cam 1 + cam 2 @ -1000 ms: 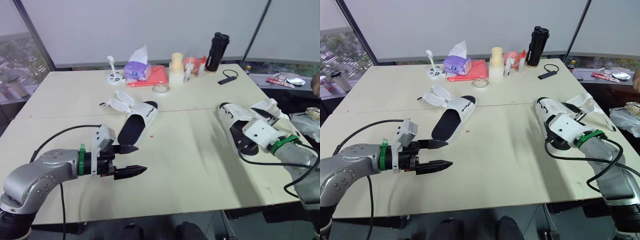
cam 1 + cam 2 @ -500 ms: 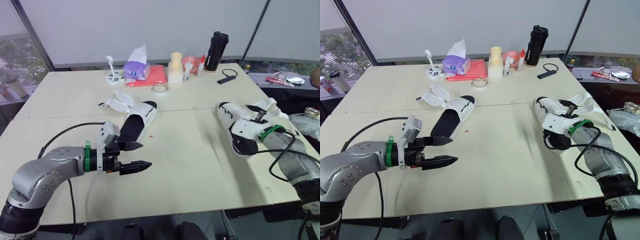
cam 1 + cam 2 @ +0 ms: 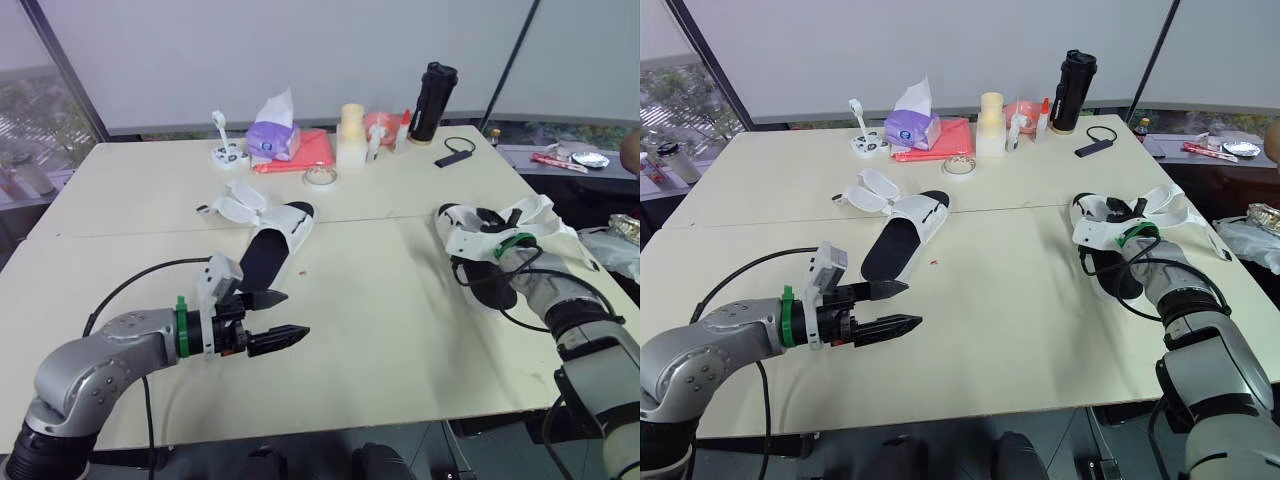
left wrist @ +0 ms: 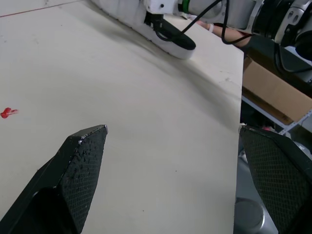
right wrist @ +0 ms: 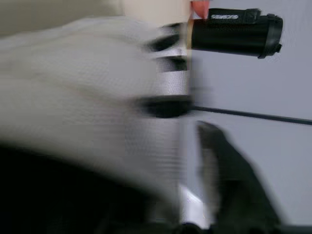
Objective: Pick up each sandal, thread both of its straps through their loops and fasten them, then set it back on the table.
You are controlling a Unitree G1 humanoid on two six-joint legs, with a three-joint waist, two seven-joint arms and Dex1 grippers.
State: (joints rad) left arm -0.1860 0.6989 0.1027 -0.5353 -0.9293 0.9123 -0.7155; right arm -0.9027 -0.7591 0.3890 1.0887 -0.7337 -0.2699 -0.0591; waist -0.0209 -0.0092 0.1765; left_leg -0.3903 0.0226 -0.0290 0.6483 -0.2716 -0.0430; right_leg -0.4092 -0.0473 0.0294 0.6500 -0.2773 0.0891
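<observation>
My left gripper (image 3: 297, 313), fingers apart over the counter (image 3: 390, 340); sandal (image 3: 270, 250) just beyond fingertips. Right gripper (image 3: 497, 220) at second sandal (image 3: 462, 233); grip I cannot tell.

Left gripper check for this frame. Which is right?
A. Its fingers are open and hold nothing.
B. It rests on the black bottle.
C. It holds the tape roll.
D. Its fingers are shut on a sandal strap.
A: the left gripper has its fingers spread apart with only bare table between them, beside the heel of the nearer sandal.
</observation>
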